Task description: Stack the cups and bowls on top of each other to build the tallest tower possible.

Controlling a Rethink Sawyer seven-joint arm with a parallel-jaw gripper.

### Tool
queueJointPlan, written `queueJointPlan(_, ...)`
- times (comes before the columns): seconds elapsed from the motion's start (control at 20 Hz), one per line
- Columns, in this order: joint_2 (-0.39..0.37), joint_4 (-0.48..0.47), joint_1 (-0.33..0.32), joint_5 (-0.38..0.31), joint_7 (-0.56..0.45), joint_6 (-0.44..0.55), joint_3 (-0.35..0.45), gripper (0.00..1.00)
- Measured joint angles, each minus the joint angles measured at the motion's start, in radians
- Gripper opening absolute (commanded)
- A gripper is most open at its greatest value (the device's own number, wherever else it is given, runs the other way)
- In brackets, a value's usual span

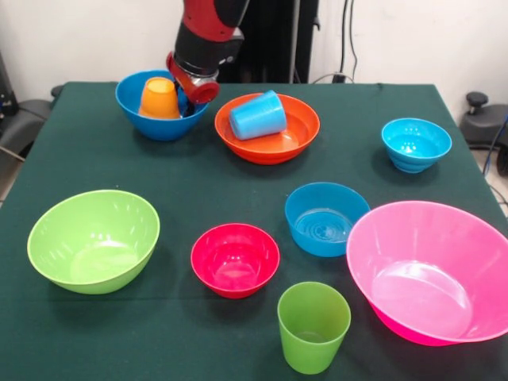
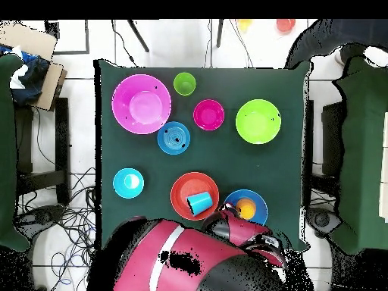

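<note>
while the gripper [image 1: 190, 94] sits at the rim of the large blue bowl [image 1: 143, 119], finger state cannot be told. orange cup [image 1: 159, 98] upside down inside that bowl. light blue cup [image 1: 258, 116] on its side in the orange bowl [image 1: 294, 139]. green cup [image 1: 313, 326] upright alone.

**Arm low over the blue bowl holding the orange cup**

The red and black arm [image 1: 202, 40] comes down at the large blue bowl [image 1: 136, 107], where the orange cup [image 1: 159, 98] stands upside down. The gripper's end [image 1: 193, 83] sits just beside that cup; its fingers are hidden. The light blue cup [image 1: 258, 116] lies on its side in the wide orange bowl [image 1: 298, 131]. On the green tablecloth [image 1: 79, 159] stand the small turquoise bowl [image 1: 416, 144], medium blue bowl [image 1: 325, 217], pink bowl [image 1: 432, 270], red bowl [image 1: 235, 259], lime green bowl [image 1: 94, 240] and the upright green cup [image 1: 313, 326]
</note>
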Motion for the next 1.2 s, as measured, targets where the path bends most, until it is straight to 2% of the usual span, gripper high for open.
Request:
queueJointPlan(0.6, -0.003, 0.000, -0.001, 0.031, 0.000, 0.000, 0.004, 1.00)
queueJointPlan(0.8, -0.018, 0.000, -0.020, 0.036, 0.000, 0.001, 0.028, 1.00)
queueJointPlan(1.0, -0.055, 0.000, -0.058, 0.053, 0.000, 0.038, 0.078, 1.00)
queueJointPlan(1.2, -0.104, 0.000, -0.084, 0.083, 0.000, 0.138, 0.131, 1.00)
